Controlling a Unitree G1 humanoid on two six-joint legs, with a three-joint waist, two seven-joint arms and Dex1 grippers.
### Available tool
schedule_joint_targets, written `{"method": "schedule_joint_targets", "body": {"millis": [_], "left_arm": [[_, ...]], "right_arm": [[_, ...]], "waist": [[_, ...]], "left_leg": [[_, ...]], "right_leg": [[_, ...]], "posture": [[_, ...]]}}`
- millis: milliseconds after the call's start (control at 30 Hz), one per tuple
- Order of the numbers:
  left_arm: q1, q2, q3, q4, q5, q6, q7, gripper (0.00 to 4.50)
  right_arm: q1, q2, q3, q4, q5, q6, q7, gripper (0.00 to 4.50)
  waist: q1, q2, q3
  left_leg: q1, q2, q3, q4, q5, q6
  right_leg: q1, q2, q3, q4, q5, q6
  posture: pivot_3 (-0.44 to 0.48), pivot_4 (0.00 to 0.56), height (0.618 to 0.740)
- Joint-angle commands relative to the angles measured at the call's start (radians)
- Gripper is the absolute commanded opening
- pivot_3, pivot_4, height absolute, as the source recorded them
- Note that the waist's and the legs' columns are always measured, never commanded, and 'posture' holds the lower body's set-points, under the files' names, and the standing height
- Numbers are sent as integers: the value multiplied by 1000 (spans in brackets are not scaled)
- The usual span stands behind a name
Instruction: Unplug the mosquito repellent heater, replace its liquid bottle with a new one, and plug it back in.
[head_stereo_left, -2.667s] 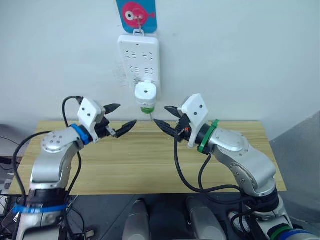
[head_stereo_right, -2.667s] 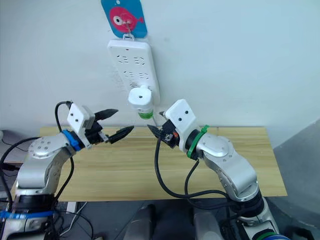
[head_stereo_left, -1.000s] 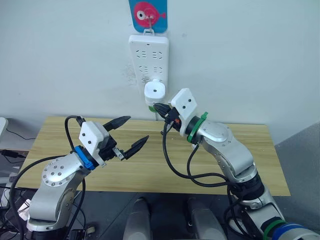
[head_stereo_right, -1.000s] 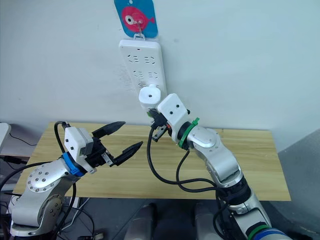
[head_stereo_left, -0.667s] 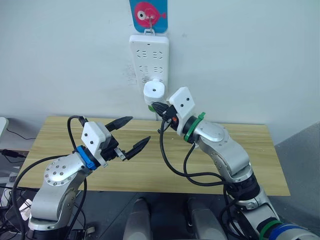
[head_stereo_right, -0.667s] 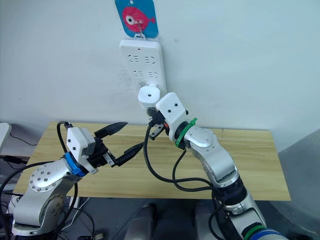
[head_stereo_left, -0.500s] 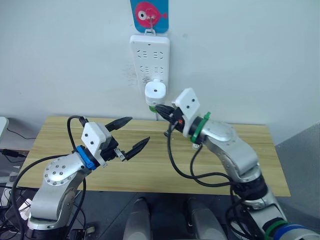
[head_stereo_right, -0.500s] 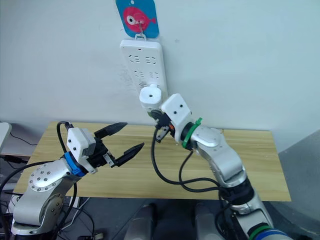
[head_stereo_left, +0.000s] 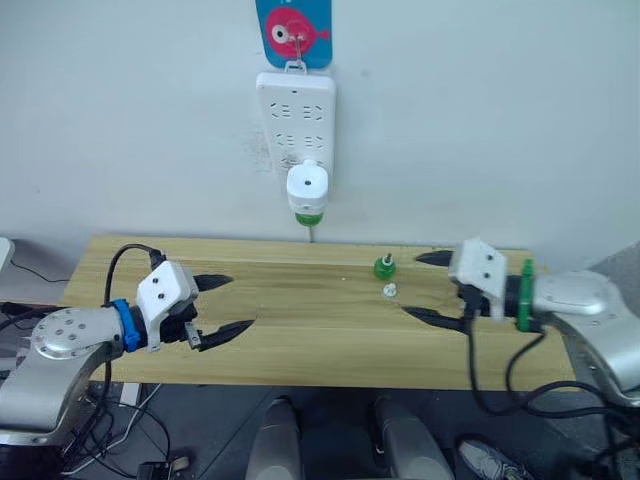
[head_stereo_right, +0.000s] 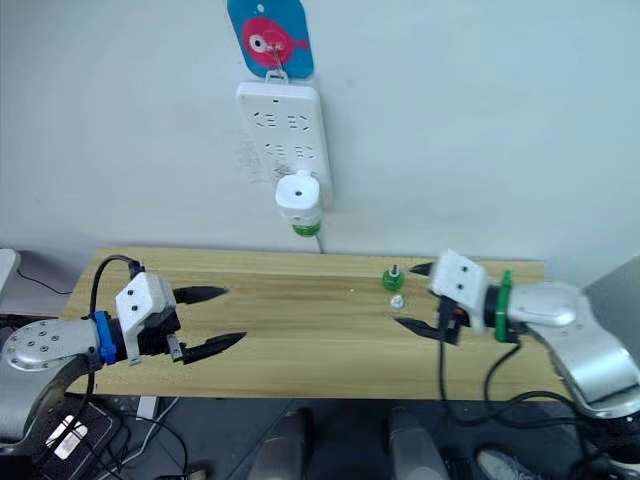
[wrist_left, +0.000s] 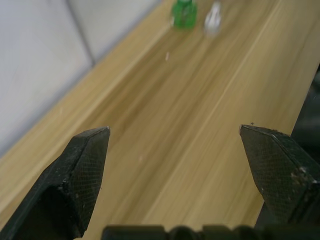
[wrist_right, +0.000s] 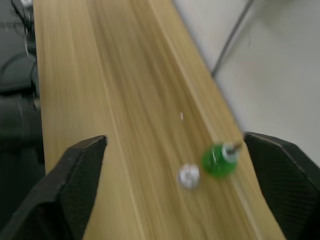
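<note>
A small white rounded plastic mosquito repellent heater (head_stereo_left: 307, 187) with a green-collared bottle hangs plugged into a white wall power strip (head_stereo_left: 295, 115), above both wide-open, empty grippers: left gripper (head_stereo_left: 217, 307), right gripper (head_stereo_left: 428, 287). Near the right gripper, a small green bottle (head_stereo_left: 385, 266) and white cap (head_stereo_left: 390, 290) sit on the wooden counter (head_stereo_left: 300, 330).

power strip (head_stereo_left: 295, 120): on wall | fish hook plate (head_stereo_left: 293, 30): above it | wooden table (head_stereo_left: 300, 330): below

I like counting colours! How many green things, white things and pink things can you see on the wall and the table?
Green: 2, the green bottle, the heater's green collar
White: 3, the power strip, the mosquito repellent heater, the small white cap
Pink: 1, the fish hook
Total: 6
</note>
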Motion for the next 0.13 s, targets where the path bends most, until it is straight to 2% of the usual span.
{"method": "schedule_joint_targets", "body": {"millis": [33,133], "left_arm": [[4,-3,21,4,19,-28,3,4500],[-15,-33,31,17,-15,-13,2,4500]], "right_arm": [[1,2,-54,3,29,-60,29,4480],[-3,11,-47,19,27,-76,36,4480]], "waist": [[-3,0,-4],[-1,0,-14]], "left_leg": [[0,0,0,0,0,0],[0,0,0,0,0,0]], "right_leg": [[0,0,0,0,0,0],[0,0,0,0,0,0]], "posture": [[82,141,735],[93,133,735]]}}
